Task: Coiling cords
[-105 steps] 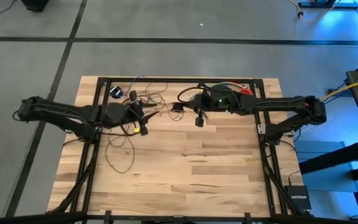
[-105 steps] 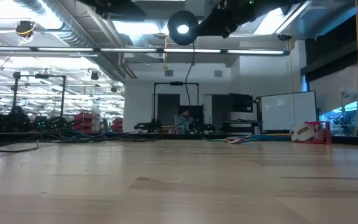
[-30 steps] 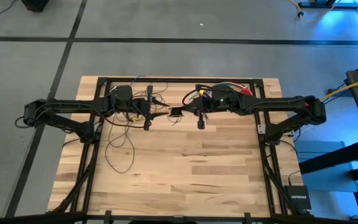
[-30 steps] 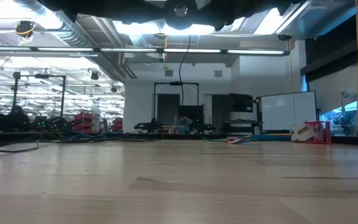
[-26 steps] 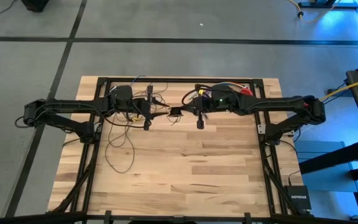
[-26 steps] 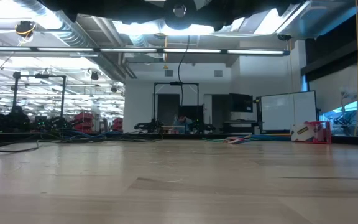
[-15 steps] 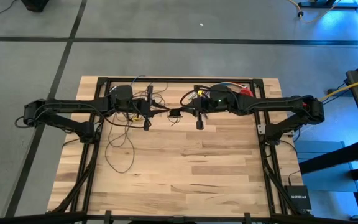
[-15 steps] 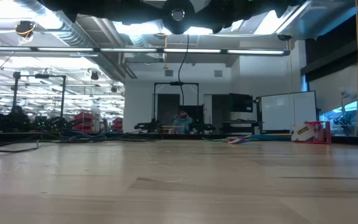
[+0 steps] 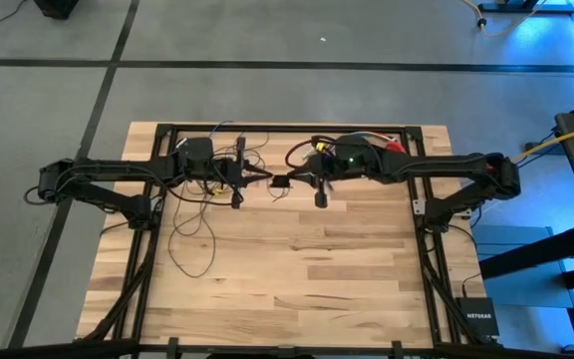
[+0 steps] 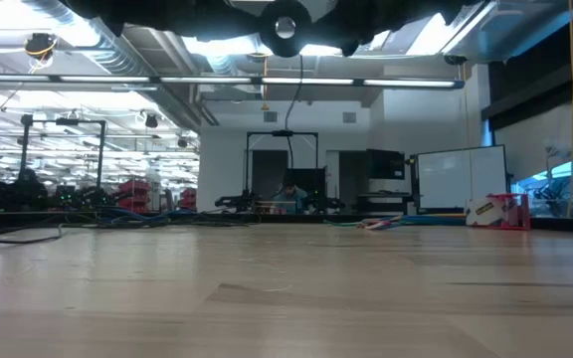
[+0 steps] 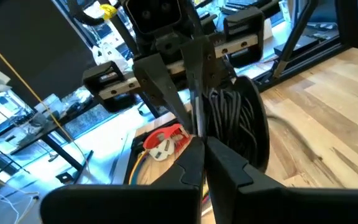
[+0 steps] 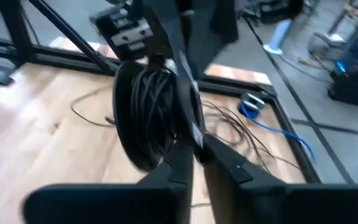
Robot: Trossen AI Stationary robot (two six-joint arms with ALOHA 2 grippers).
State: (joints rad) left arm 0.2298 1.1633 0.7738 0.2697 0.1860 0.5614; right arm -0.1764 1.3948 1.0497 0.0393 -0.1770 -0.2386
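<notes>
The cords are wound into a dark coil (image 9: 280, 182) held in the air over the table's far middle, between my two grippers. My left gripper (image 9: 267, 180) comes from the left and is shut on the coil (image 11: 238, 124). My right gripper (image 9: 295, 181) comes from the right and is opening to let go of the same coil (image 12: 148, 118). More of the cord runs loose from the coil. It lies in slack loops (image 9: 192, 239) on the table's left half, and one strand (image 10: 293, 109) hangs below the arms in the low view. My left gripper pinches the coil's thin flange at its rim (image 11: 212, 119) between its two fingers, level, from the table's left. The coil stands on edge, lifted clear of the table. My right gripper is loosening its two fingers from the coil's rim (image 12: 176, 124), slanting slightly down from the table's right, opposite my left gripper. The coil hangs clear of the wood, upright on edge.
Tangled loose cord (image 9: 229, 160) and a blue cable (image 12: 252, 102) lie near the far left corner. Red and yellow wires (image 9: 367, 142) sit at the far edge by my right arm. The table's near half (image 9: 297, 289) is bare wood. A black frame (image 9: 147, 249) edges the table.
</notes>
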